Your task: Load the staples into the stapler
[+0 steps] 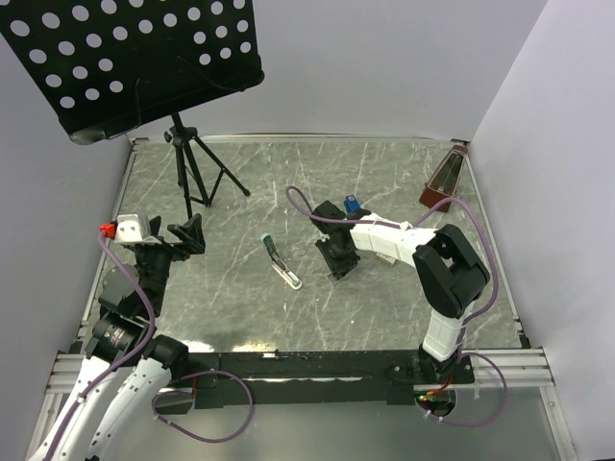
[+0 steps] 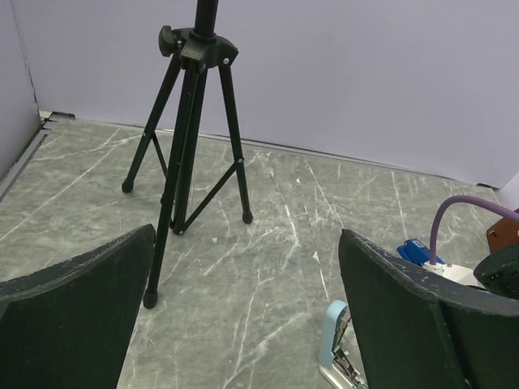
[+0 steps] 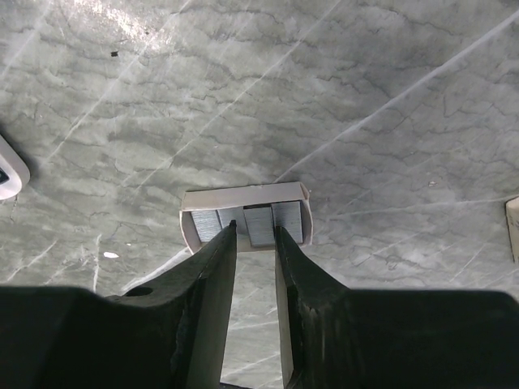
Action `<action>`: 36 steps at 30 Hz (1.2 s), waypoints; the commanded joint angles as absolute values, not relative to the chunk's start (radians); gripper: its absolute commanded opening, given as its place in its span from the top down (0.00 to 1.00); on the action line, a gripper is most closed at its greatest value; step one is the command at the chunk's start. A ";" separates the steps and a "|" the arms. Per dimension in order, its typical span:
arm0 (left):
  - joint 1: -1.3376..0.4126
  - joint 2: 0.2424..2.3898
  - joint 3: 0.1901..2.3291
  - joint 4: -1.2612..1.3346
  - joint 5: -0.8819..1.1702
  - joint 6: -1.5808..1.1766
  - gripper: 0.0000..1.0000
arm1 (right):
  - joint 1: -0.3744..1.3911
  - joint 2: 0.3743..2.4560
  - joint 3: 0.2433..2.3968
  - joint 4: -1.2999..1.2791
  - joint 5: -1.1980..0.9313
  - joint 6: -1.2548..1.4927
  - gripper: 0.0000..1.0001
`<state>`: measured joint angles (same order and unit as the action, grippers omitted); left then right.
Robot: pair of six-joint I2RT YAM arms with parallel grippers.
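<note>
A small whitish cardboard tray [image 3: 243, 197] lies on the table and holds several grey strips of staples [image 3: 259, 224]. My right gripper [image 3: 255, 230] points down at it with its fingers narrowly apart, one on each side of the middle strip. In the top view the right gripper [image 1: 337, 257] hides the tray. The stapler [image 1: 282, 261] lies swung open on the table left of it, light blue with a white part. It also shows in the left wrist view [image 2: 336, 340] and at the left edge of the right wrist view [image 3: 8, 172]. My left gripper [image 1: 187, 235] is wide open and empty [image 2: 243, 324].
A black music stand on a tripod [image 1: 197, 178] stands at the back left, and its legs [image 2: 186, 162] are just ahead of the left gripper. A brown metronome [image 1: 443, 182] is at the back right. A pale cardboard edge [image 3: 512, 228] lies right of the tray.
</note>
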<state>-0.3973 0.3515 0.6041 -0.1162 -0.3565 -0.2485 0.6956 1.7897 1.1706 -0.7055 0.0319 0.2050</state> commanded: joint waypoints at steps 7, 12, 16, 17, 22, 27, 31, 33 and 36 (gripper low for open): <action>-0.388 0.368 0.604 -0.071 -0.328 -0.249 0.01 | 0.692 1.779 1.169 -0.681 -0.021 0.153 0.69; -0.387 0.368 0.604 -0.069 -0.325 -0.250 0.01 | 0.693 1.770 1.161 -0.675 -0.029 0.140 0.69; -0.387 0.365 0.604 -0.072 -0.324 -0.250 0.01 | 0.693 1.770 1.158 -0.672 -0.014 0.147 0.68; -0.387 0.364 0.604 -0.072 -0.322 -0.250 0.00 | 0.693 1.775 1.161 -0.675 -0.008 0.150 0.68; -0.387 0.357 0.604 -0.074 -0.324 -0.250 0.01 | 0.703 1.799 1.163 -0.675 0.027 0.143 0.66; -0.385 0.359 0.603 -0.074 -0.322 -0.250 0.01 | 0.741 1.832 1.172 -0.684 0.104 0.140 0.66; -0.385 0.357 0.604 -0.074 -0.322 -0.250 0.01 | 0.770 1.859 1.180 -0.693 0.143 0.141 0.67; -0.385 0.357 0.604 -0.074 -0.321 -0.250 0.01 | 0.776 1.861 1.183 -0.696 0.150 0.143 0.68; -0.383 0.357 0.604 -0.074 -0.319 -0.252 0.01 | 0.776 1.850 1.183 -0.701 0.155 0.147 0.76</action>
<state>-0.3912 0.3618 0.6041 -0.1158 -0.3363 -0.2489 0.7704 1.8202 1.1801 -0.6827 0.1123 0.1478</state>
